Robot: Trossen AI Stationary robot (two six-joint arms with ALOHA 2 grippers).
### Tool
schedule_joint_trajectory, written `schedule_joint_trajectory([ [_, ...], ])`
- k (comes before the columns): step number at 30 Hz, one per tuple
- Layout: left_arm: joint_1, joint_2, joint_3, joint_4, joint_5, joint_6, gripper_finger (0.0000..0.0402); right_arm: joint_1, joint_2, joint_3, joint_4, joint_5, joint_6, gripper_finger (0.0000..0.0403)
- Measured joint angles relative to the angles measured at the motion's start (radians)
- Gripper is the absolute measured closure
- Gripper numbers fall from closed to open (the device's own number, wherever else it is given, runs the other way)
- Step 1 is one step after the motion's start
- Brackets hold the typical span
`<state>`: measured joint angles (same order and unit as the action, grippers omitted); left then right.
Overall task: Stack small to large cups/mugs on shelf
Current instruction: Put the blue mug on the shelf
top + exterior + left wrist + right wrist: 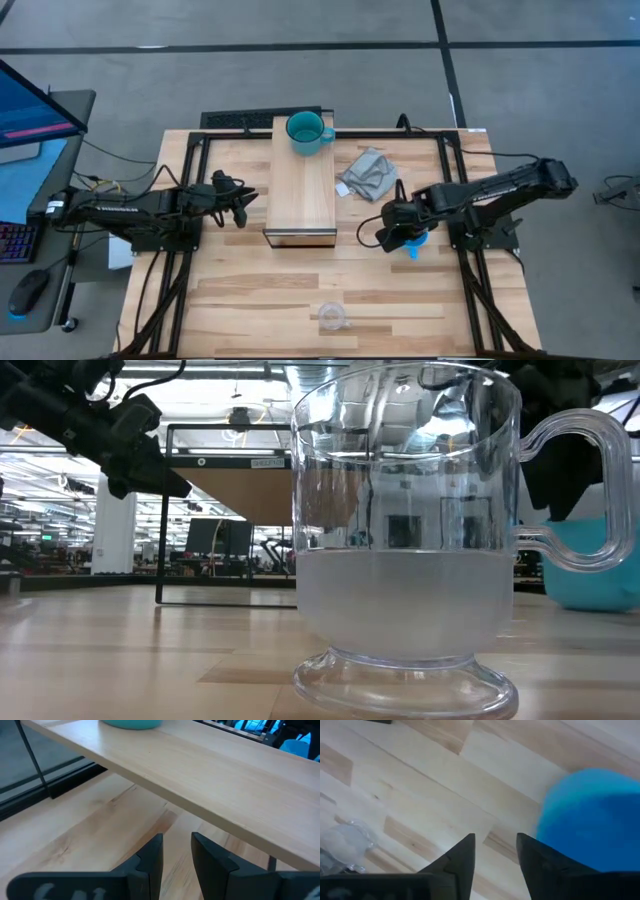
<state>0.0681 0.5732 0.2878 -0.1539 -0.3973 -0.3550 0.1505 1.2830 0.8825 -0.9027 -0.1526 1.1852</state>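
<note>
Right gripper (386, 238) over table, blue mug (415, 243) beside

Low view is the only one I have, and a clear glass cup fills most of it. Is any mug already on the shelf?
Observer: Yes. In the high view the teal mug stands on the far end of the shelf.
Operator: And the other mug?
Observer: The blue mug is on the table, right of the shelf, beside the right tool. The right wrist view shows it outside the fingers, not between them.
Operator: Where is the left tool?
Observer: The left tool hovers just left of the shelf, holding nothing.
</note>
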Motion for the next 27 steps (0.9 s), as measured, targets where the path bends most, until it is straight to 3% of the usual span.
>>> schedule_joint_trajectory([
  [8, 0.0, 0.0, 0.0, -0.023, 0.0, -0.003, 0.0311, 0.002, -0.058, 0.019, 0.035, 0.0, -0.007, 0.0252],
  [17, 0.0, 0.0, 0.0, -0.024, -0.008, 0.003, 0.0311, 0.007, -0.051, 0.085, -0.277, 0.059, -0.008, 0.0265],
  [27, 0.0, 0.0, 0.0, -0.053, -0.009, 0.003, 0.0311, 0.033, -0.018, 0.086, -0.267, 0.099, -0.035, 0.0266],
])
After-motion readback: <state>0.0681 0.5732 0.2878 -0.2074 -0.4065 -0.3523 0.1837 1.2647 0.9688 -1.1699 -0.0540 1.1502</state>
